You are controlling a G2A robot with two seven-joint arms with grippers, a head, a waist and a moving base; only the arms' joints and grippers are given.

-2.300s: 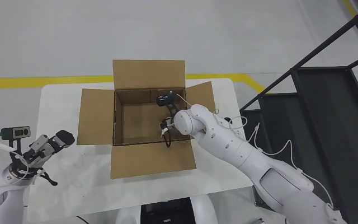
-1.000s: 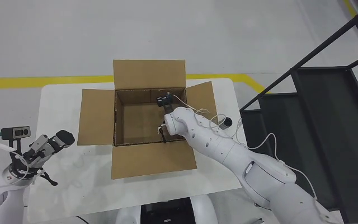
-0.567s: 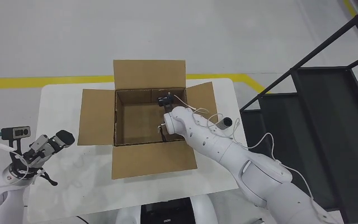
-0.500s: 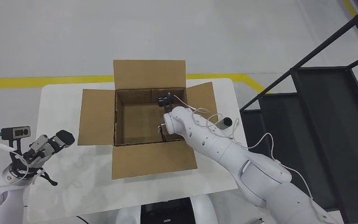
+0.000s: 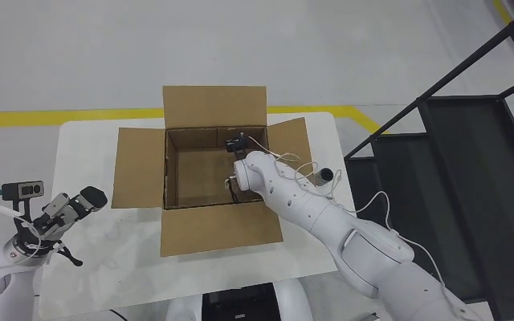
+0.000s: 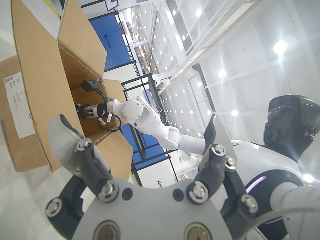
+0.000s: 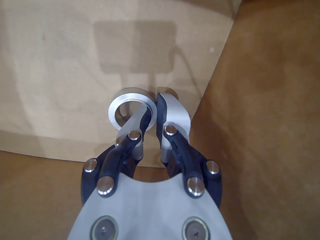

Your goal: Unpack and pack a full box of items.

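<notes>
Right claw (image 7: 151,112) has sunk deeper into the box (image 5: 138,168), closed at the rim of a metal ring. Lift or release likely comes next; left claw (image 6: 136,123) gapes apart.

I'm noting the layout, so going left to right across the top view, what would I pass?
left arm → cardboard box → black staircase
</notes>
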